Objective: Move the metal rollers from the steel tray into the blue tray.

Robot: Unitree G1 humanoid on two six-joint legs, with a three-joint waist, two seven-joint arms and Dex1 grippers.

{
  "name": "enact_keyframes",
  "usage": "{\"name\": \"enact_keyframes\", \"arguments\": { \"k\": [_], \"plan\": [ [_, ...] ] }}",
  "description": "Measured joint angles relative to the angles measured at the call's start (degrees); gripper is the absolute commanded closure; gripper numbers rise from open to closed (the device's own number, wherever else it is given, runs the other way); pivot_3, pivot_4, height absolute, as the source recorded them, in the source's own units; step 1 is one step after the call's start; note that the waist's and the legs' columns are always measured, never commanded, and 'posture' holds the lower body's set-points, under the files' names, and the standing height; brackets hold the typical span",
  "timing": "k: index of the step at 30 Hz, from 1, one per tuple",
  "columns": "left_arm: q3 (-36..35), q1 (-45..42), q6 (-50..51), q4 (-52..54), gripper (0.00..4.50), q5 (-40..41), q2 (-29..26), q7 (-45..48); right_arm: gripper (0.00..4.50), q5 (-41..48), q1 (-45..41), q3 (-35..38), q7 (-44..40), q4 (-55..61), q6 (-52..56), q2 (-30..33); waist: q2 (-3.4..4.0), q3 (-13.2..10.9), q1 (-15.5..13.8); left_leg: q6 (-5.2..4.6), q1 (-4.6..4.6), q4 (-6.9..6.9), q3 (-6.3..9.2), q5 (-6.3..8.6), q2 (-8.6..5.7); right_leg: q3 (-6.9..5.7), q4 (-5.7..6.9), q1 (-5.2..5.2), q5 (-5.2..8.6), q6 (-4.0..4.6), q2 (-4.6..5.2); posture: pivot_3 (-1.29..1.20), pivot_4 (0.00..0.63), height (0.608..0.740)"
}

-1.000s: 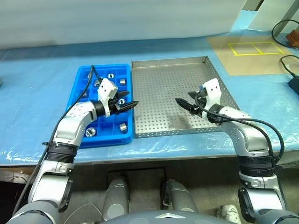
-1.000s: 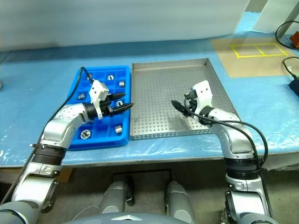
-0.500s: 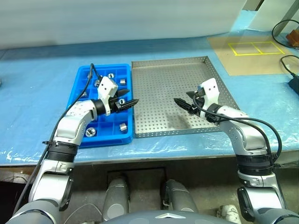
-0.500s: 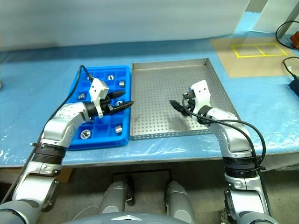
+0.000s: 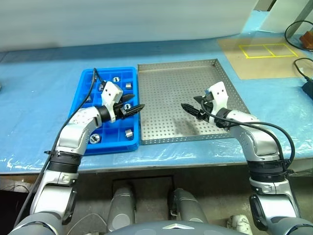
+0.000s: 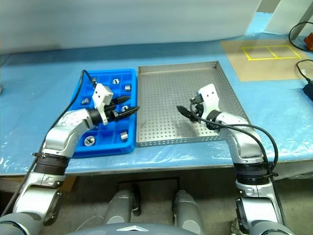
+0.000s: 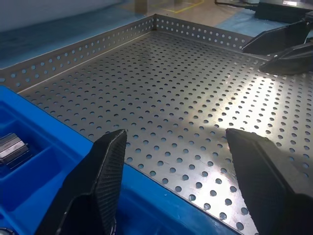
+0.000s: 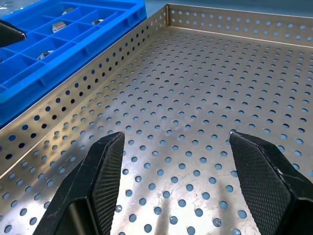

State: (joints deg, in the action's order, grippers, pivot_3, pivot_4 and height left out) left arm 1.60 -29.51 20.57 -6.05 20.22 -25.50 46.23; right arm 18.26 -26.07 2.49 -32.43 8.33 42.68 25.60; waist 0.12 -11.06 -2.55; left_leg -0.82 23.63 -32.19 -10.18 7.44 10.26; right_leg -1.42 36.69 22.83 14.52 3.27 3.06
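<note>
While both claws hang released and empty, the metal rollers [image 5: 129, 132], short silvery hollow rings, are seen scattered in the blue tray [image 5: 84, 100], some upright, some tipped; the steel tray [image 5: 171, 93] lies alongside, long axes parallel.

The left gripper [image 5: 135, 108] is held over the blue tray's right edge, the right gripper [image 5: 190, 107] over the steel tray.

The left arm [image 5: 85, 120] covers several compartments of the blue tray [image 5: 88, 77], so what lies in them cannot be told. Some of the rollers [image 5: 129, 132] show their hollow centres. In the left wrist view one roller [image 7: 10, 145] is cut off by the picture's edge, and the blue tray's far cells are out of frame. At the bench's far right corner a black cable [image 5: 298, 27] and a brown object [image 5: 308, 40] are cut off by the edge.
</note>
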Motion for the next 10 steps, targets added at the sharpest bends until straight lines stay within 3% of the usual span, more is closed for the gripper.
{"name": "enact_keyframes", "arguments": {
  "k": [10],
  "plan": [
    [-0.12,0.34,0.1,0.24,1.07,0.0,0.0,-0.79,1.02,-0.06,-1.16,-1.03,-0.5,-1.43,-0.64,0.03,0.0,0.0,-0.05,0.0,0.0,0.0,0.0,0.0,0.0,0.0,-0.01,0.01,0.0,0.0,0.0,-0.11,0.15,0.74]
  ]
}}
